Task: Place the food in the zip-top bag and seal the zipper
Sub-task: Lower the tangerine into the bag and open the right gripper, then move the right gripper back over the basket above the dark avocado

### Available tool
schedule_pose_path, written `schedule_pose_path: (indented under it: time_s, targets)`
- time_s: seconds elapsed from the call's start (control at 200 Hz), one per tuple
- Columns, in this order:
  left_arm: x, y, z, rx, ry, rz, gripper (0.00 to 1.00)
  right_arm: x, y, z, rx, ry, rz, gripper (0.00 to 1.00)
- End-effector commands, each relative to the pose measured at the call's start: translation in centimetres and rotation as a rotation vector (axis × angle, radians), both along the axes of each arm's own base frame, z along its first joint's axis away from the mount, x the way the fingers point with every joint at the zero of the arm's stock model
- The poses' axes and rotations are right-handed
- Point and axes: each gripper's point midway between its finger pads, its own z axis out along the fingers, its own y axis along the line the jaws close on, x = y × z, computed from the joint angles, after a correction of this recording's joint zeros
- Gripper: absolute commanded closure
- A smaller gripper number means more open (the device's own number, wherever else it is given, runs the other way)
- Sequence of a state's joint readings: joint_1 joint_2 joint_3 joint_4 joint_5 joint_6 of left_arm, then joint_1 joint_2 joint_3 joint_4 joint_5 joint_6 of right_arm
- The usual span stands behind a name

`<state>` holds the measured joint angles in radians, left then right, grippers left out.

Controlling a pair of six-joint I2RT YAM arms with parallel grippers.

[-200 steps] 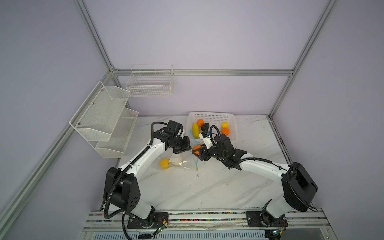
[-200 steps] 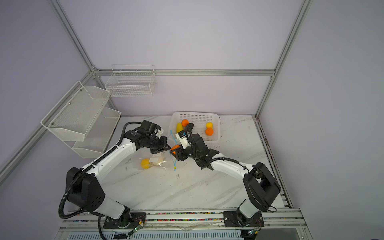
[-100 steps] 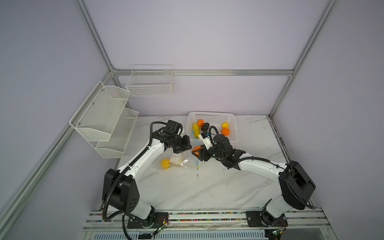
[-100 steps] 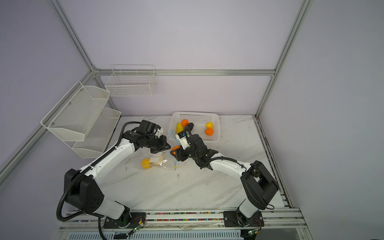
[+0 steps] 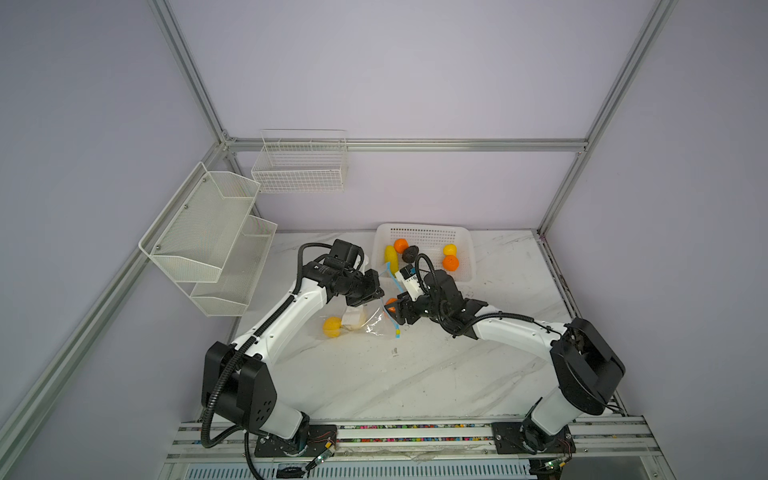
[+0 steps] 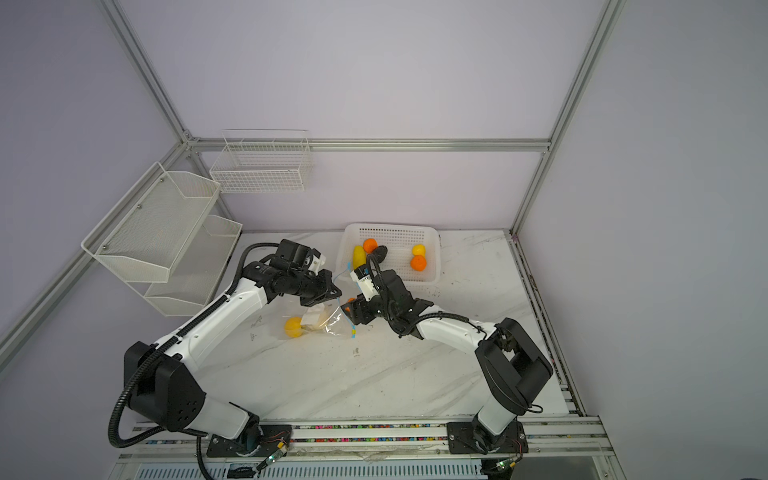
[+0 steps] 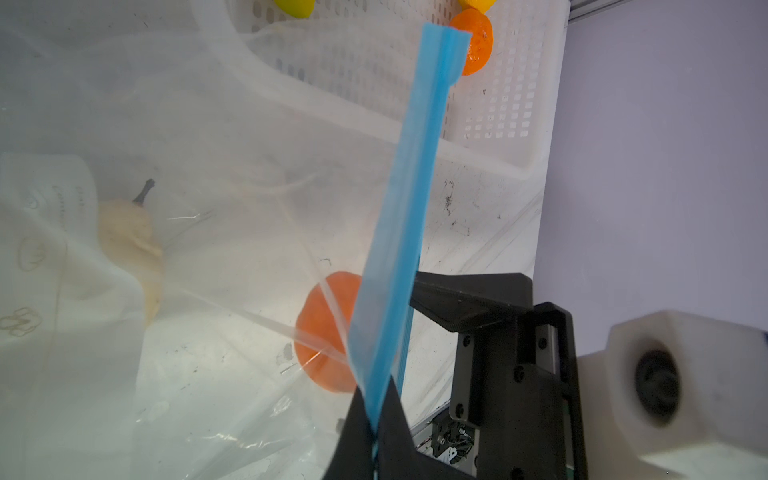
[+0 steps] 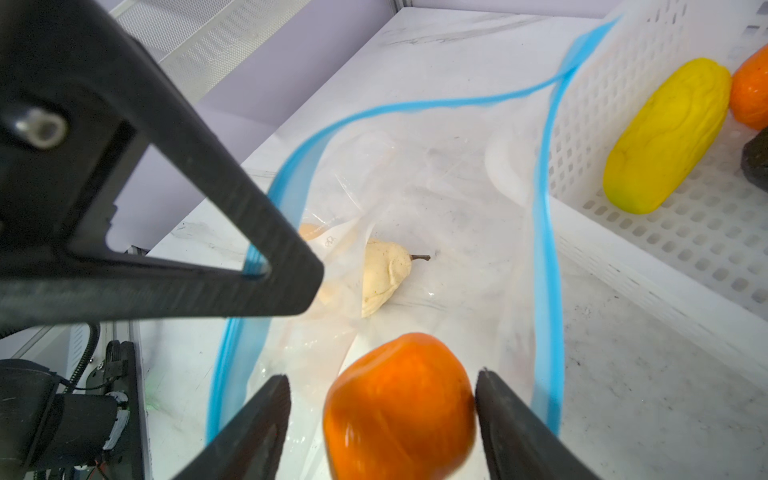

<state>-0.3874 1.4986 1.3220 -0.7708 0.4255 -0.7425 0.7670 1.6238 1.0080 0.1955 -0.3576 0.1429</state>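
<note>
Starting at the left, a yellow ball (image 5: pixel 332 327) sits at the closed end of the bag (image 8: pixel 457 208), seemingly inside. A cream pear (image 8: pixel 384 274) lies beside it under the clear film, and both are deep enough to leave the mouth free. The left gripper (image 7: pixel 376 415) is clenched on the blue zipper (image 7: pixel 409 199), lifting that lip off the table (image 5: pixel 415 374) so the mouth gapes as a loop. Just right of it, an orange (image 8: pixel 399 407) sits in that mouth between the right gripper (image 8: pixel 382 380). Its fingers (image 8: pixel 519 436) are spread wider than the fruit, one clear of it and the other at most grazing it. I judge the orange is released to drop in. Further right, the basket (image 5: pixel 424 232) holds a long yellow piece (image 8: pixel 665 137), a black lump (image 5: pixel 409 253) and other fruit not yet bagged. The zipper is not yet sealed.
</note>
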Motion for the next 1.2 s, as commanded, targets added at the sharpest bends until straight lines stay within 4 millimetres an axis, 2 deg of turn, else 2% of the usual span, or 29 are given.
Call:
schedule_pose_path:
  time_s: [0.0, 0.24, 0.4, 0.625, 0.71, 0.805, 0.885, 1.055, 1.195]
  targets:
    - [0.1, -0.4, 2.6, -0.058, -0.068, -0.006, 1.00, 0.3, 0.4, 1.7, 0.018, -0.043, 0.007, 0.23]
    - [0.0, -0.3, 2.5, -0.056, -0.066, -0.005, 1.00, 0.4, 0.3, 1.8, 0.015, -0.049, -0.002, 0.21]
    - [0.0, -0.2, 2.2, -0.048, -0.066, -0.002, 1.00, 0.4, -0.2, 2.9, 0.014, -0.070, -0.023, 0.21]
    - [-0.1, 0.2, 1.4, -0.026, -0.059, 0.004, 1.00, 0.9, -2.0, 7.7, 0.045, -0.140, -0.118, 0.23]
    - [-0.1, 0.3, 1.3, -0.021, -0.060, 0.003, 1.00, 1.8, -3.7, 9.7, 0.032, -0.174, -0.199, 0.23]
    - [-0.2, 0.4, 1.5, -0.014, -0.064, 0.002, 1.00, 3.2, -5.4, 11.0, -0.006, -0.203, -0.272, 0.24]
    - [-0.2, 0.6, 1.5, -0.009, -0.066, 0.004, 1.00, 4.6, -6.4, 11.0, -0.036, -0.196, -0.332, 0.24]
    - [0.0, 0.9, 2.2, 0.003, -0.077, 0.005, 1.00, 6.5, -7.1, 10.2, -0.048, -0.120, -0.421, 0.24]
    - [0.2, 0.9, 2.1, 0.008, -0.076, 0.002, 1.00, 8.7, -8.4, 8.8, -0.108, -0.081, -0.513, 0.24]
